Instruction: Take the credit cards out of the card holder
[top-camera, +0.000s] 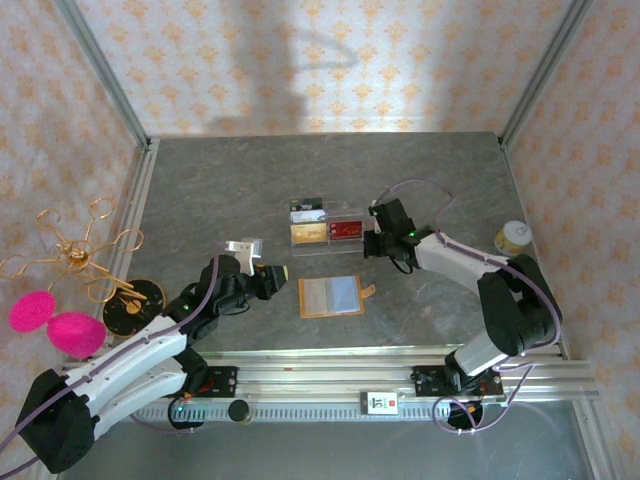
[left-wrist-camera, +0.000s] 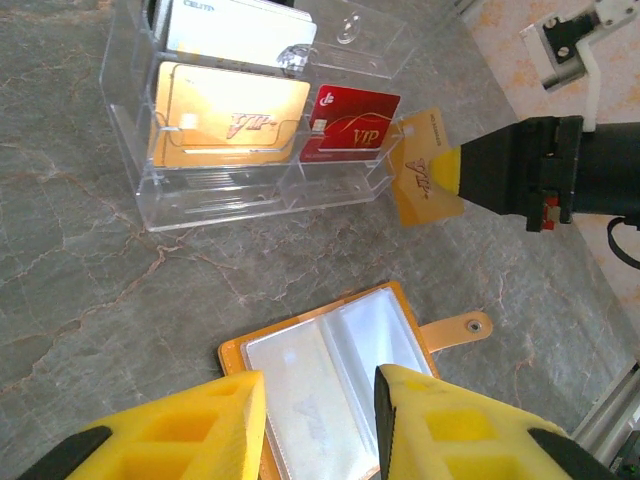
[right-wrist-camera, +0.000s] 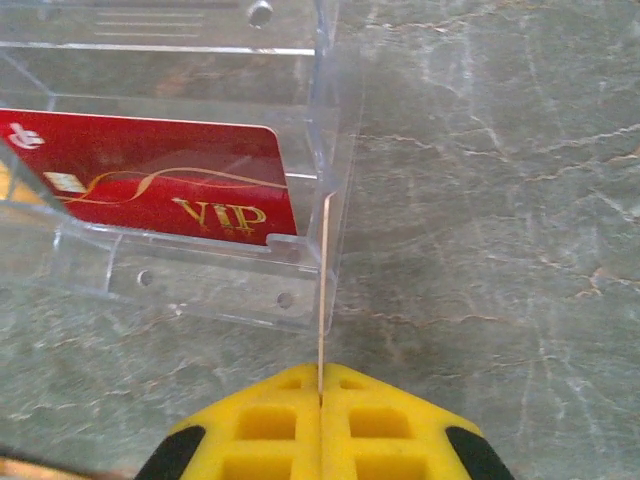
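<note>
The card holder (top-camera: 330, 296) (left-wrist-camera: 330, 365) lies open and flat on the grey table, its orange edge and closing tab around pale plastic sleeves. My left gripper (top-camera: 279, 273) (left-wrist-camera: 320, 400) hovers open at its left edge, with nothing between the fingers. My right gripper (top-camera: 373, 241) (right-wrist-camera: 321, 385) is shut on a gold credit card (left-wrist-camera: 424, 170), seen edge-on (right-wrist-camera: 322, 290), beside the right end of a clear acrylic stand (top-camera: 328, 229). In the stand sit a red card (left-wrist-camera: 350, 122) (right-wrist-camera: 150, 175), a gold card (left-wrist-camera: 228, 115) and a white card (left-wrist-camera: 235, 30).
A gold wire jewellery stand (top-camera: 75, 255) and two pink pads (top-camera: 50, 322) stand at the left edge beside a black disc (top-camera: 135, 300). A small white bracket (top-camera: 243, 247) is fixed on top of my left gripper. A yellow-lidded jar (top-camera: 513, 237) sits at the right wall.
</note>
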